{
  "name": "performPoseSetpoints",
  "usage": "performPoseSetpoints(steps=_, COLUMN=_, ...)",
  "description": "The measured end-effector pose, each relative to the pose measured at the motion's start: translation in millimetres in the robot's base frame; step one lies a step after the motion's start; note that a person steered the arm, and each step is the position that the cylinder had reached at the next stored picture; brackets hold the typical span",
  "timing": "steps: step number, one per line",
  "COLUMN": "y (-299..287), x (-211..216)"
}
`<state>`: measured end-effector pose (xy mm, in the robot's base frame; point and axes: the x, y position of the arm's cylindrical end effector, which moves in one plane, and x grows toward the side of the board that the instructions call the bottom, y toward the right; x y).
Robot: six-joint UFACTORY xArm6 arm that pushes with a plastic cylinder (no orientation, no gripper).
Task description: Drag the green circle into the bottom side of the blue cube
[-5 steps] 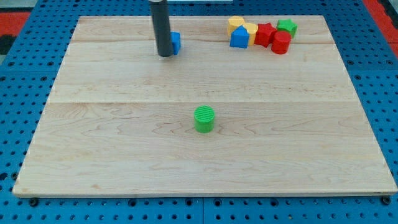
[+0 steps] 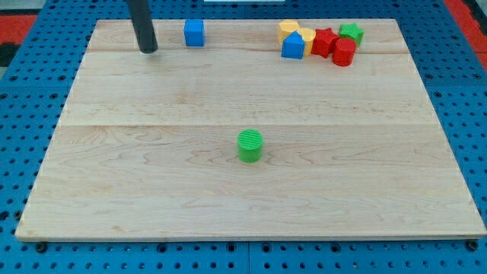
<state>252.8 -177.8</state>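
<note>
My tip (image 2: 148,49) rests on the wooden board (image 2: 152,190) near the view's top left, touching no block; it is a bare rod end with nothing to open or close, and it holds nothing. Just to its right, with a clear gap of board between, stands the blue cube (image 2: 194,33), slightly higher in the view than the tip. Further right of the tip and well below it, close to the middle of the board, sits the green circle (image 2: 249,145), a short ribbed cylinder standing alone, well apart from both the tip and the blue cube. Far to the tip's right, along the view's top edge, a cluster of blocks lies bunched together: a yellow block (image 2: 288,29) and another yellow block (image 2: 307,34), a blue house-shaped block (image 2: 293,47) just below them, a red block (image 2: 325,40), a red cylinder (image 2: 344,52), and a green star (image 2: 351,32) at the far end.
</note>
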Motion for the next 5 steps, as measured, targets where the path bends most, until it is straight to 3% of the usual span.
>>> performPoseSetpoints(steps=2, y=95, x=3)
performPoseSetpoints(steps=3, y=108, x=39)
performPoseSetpoints(steps=5, y=223, x=146)
